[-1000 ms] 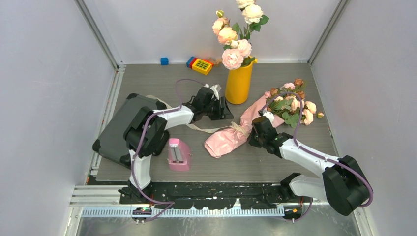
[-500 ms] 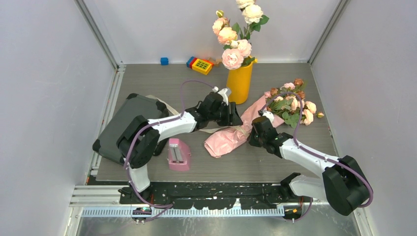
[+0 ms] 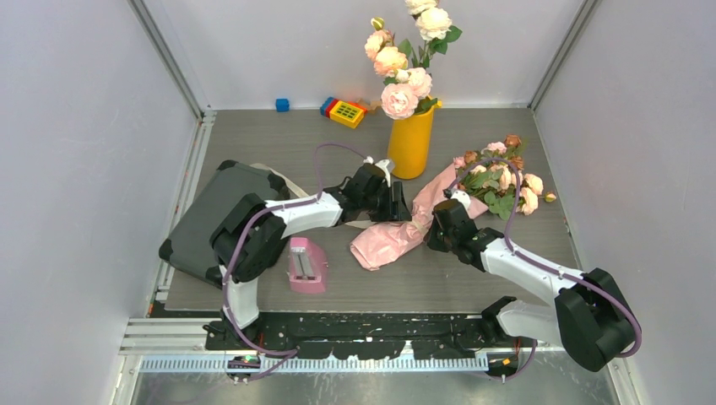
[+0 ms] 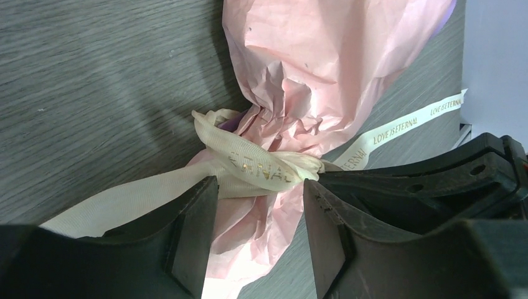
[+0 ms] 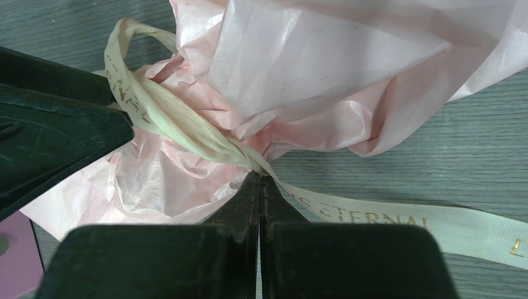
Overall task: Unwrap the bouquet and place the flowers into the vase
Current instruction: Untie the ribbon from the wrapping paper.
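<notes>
Bouquet [image 3: 397, 236] — seemingly light, limp, crackly paper, lying just front-right of the vase [image 3: 410, 145]; best taken at the ribbon [image 4: 261, 165] knot, which the right gripper [image 5: 258, 180] pinches shut and the left gripper [image 4: 260, 187] straddles, jaws apart.

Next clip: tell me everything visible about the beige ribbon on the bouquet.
The beige ribbon is a flat woven band with gold lettering, ETERNAL legible. It is knotted around the pinched neck of the bouquet's crinkled pink paper, lying on the table. Loose tails trail flat across the table either side. The right gripper is shut at the knot, seemingly pinching it; the open left gripper straddles it.
</notes>
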### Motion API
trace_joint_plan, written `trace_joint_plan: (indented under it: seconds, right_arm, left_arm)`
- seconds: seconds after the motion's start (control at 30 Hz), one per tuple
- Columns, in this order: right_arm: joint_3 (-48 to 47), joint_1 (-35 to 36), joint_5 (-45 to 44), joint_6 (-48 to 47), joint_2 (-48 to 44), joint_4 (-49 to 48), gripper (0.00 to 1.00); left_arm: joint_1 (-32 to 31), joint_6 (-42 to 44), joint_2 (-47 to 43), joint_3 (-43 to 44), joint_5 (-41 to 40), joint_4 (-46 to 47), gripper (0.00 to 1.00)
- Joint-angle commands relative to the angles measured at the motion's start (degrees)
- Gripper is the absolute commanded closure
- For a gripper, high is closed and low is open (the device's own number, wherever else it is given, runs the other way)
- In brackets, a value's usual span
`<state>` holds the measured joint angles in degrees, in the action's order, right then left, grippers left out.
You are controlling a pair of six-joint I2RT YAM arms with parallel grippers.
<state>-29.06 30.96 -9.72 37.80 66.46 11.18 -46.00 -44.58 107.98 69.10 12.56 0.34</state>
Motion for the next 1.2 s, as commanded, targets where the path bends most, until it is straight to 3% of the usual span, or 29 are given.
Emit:
trace_joint_plan:
  seconds: [0.0, 0.37, 0.43, 0.6, 0.83, 1.17]
  right_arm:
    - [-1.0, 0.0, 0.2, -0.4, -1.1, -1.5, 1.0]
    - [-1.1, 0.0, 0.8, -0.7, -0.5, -1.8, 1.0]
    - [-1.2, 0.0, 0.8, -0.7, -0.5, -1.8, 1.0]
    - [-1.3, 0.0, 0.3, -0.7, -0.7, -1.4, 1.0]
    - [-1.3, 0.0, -2.4, 0.3, -1.4, 1.0, 1.0]
    - [-1.2, 0.0, -9.5, 5.1, -1.8, 6.4, 1.0]
  left_arm:
    - [0.1, 0.5, 0.7, 2.5, -1.0, 0.5, 0.45]
    - [0.1, 0.6, 3.2, 5.2, -0.9, 1.5, 0.45]
    - [0.1, 0.6, 3.6, 5.7, -1.0, 1.6, 0.5]
    - [1.0, 0.2, 4.3, 5.9, -0.6, 2.1, 0.77]
    - [3.9, 0.2, 3.4, 5.2, -0.1, 3.3, 0.98]
    - [8.7, 1.3, 4.1, 6.0, 2.2, 3.9, 1.0]
